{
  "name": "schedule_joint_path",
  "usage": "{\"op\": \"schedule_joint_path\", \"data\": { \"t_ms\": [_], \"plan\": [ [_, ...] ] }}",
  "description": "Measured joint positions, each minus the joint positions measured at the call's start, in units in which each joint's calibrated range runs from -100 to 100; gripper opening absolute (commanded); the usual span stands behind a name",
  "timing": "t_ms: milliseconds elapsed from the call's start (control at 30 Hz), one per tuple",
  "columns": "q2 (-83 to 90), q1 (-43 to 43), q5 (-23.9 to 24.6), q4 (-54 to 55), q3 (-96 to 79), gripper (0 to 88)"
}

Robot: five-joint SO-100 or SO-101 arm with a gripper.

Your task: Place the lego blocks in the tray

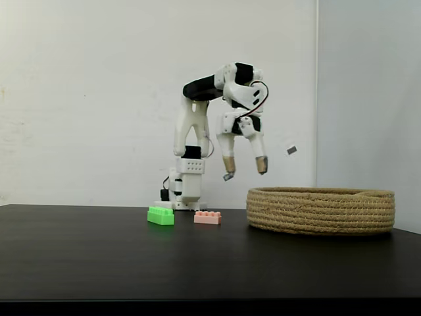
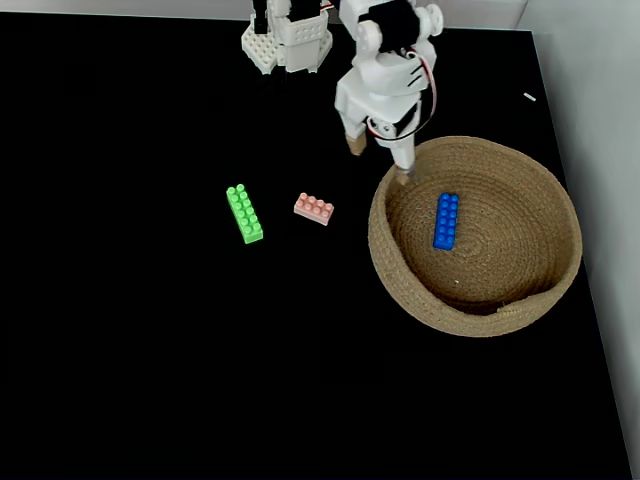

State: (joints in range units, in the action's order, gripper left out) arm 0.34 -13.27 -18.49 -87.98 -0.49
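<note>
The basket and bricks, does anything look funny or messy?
Nothing stands out. The blue brick lies flat in the basket; the green brick and pink brick lie on the table, and the gripper hangs open.

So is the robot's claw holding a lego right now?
No, nothing is held. The gripper hangs open and empty above the table near the basket. The blue brick already lies in the basket; the green and pink ones sit on the table.

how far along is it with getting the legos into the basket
One of three looks done: the blue brick lies inside the basket. Nothing is in hand: the gripper hangs open and empty above the table near the basket's rim. Left to do: the green brick and the pink brick sit on the black table, apart from each other.
</note>
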Motion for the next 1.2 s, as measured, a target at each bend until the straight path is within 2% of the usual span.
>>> {"op": "schedule_joint_path", "data": {
  "t_ms": [167,400,533,633,767,1000,1200],
  "plan": [
    [3.99,10.75,-8.99,0.73,-9.19,30.5],
    [5.51,25.65,-24.66,1.14,-9.90,28.5],
    [4.66,30.29,-32.67,1.79,-9.90,29.1],
    [1.95,31.68,-36.87,3.17,-9.54,29.4],
    [-3.14,33.06,-39.22,5.85,-7.34,29.5],
    [-14.16,34.12,-37.80,9.42,-0.18,30.3],
    [-16.28,32.33,-37.46,10.96,0.27,30.3]
  ]
}}
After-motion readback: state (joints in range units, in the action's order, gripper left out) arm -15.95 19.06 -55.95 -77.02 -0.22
